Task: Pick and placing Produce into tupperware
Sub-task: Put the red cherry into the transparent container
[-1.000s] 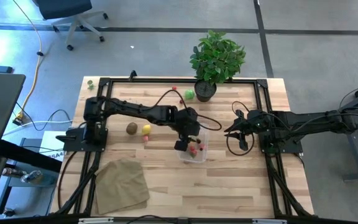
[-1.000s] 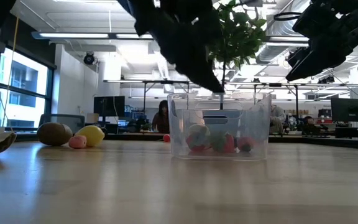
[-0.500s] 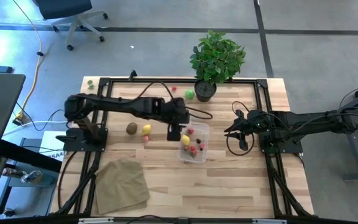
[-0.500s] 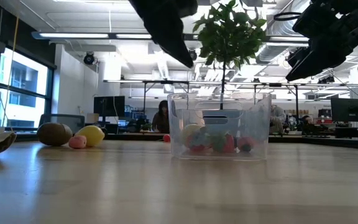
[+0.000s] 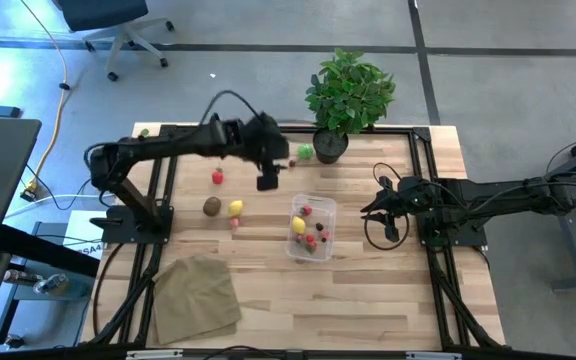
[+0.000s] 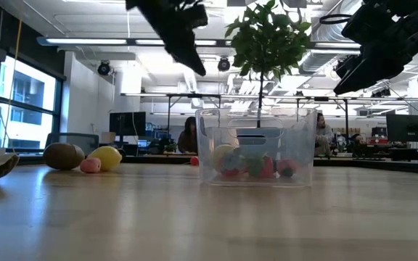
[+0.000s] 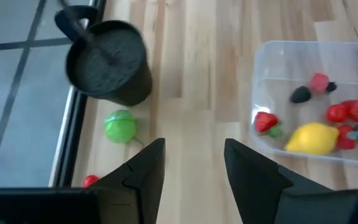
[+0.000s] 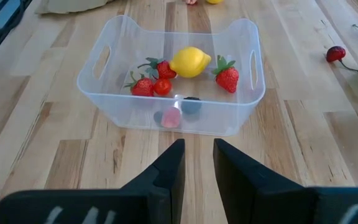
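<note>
The clear tupperware [image 5: 311,228] stands near the table's middle, also in the right wrist view [image 8: 173,81], and holds a yellow lemon [image 8: 190,62], strawberries and other small produce. Loose produce lies to its left: a brown piece [image 5: 211,206], a yellow one [image 5: 235,208], a red one [image 5: 217,176]. A green piece [image 7: 120,124] lies by the plant pot. My left gripper [image 5: 267,180] hangs open and empty, high above the table, beyond and slightly left of the tupperware; its fingers [image 7: 148,171] show apart. My right gripper [image 8: 197,158] waits to the tupperware's right, slightly open, with nothing between its fingers.
A leafy plant in a dark pot [image 5: 330,145] stands at the far edge, close to my left gripper. A tan cloth [image 5: 196,295] lies at the near left. A black frame [image 5: 168,132] runs along the table's edges. Bare wood lies in front of the tupperware.
My left gripper has risen from just over the tupperware and swung toward the table's far left, staying open and empty. The lemon inside the tupperware, earlier covered by the gripper, now shows. My right arm has kept still.
</note>
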`<state>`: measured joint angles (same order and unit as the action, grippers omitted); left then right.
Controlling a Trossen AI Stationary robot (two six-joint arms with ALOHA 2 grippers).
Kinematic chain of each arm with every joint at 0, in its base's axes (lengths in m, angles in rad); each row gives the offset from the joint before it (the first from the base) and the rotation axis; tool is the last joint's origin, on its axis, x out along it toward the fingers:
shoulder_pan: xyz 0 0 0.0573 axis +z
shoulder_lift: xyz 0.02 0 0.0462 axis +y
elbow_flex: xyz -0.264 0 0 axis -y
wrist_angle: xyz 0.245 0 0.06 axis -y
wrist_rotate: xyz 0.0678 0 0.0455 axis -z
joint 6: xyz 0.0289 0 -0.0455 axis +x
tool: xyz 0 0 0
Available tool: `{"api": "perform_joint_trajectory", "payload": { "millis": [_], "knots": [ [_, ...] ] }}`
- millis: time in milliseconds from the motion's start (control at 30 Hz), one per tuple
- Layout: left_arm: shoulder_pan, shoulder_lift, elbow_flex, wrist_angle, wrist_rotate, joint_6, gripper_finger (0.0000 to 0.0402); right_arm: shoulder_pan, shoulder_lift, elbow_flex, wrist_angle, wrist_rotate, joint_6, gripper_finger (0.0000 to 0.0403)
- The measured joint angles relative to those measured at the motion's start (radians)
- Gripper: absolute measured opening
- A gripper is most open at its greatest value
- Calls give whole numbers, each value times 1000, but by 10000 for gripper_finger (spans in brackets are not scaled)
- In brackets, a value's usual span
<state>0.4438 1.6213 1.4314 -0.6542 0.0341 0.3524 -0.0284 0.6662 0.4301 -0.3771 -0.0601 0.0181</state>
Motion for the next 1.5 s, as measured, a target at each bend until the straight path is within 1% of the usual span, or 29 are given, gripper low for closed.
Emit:
{"api": "perform_joint_trajectory", "payload": {
  "millis": [200, 300, 333, 500, 733, 900, 1200, 1500],
  "knots": [
    [199, 33, -88, 125, 193, 101, 154, 0, 0, 0, 0, 0, 0, 73],
    [286, 75, -102, 172, 306, 125, 154, 0, 0, 0, 0, 0, 0, 73],
    [307, 94, -102, 190, 324, 136, 154, 0, 0, 0, 0, 0, 0, 73],
    [367, 173, -101, 297, 327, 167, 154, 0, 0, 0, 0, 0, 0, 73],
    [397, 281, -102, 319, 315, 167, 154, 0, 0, 0, 0, 0, 0, 73],
    [409, 346, -102, 385, 314, 144, 154, 0, 0, 0, 0, 0, 0, 73],
    [421, 379, -101, 405, 217, 164, 154, 0, 0, 0, 0, 0, 0, 73],
    [420, 435, -101, 414, 229, 143, 154, 0, 0, 0, 0, 0, 0, 73]
  ]
}}
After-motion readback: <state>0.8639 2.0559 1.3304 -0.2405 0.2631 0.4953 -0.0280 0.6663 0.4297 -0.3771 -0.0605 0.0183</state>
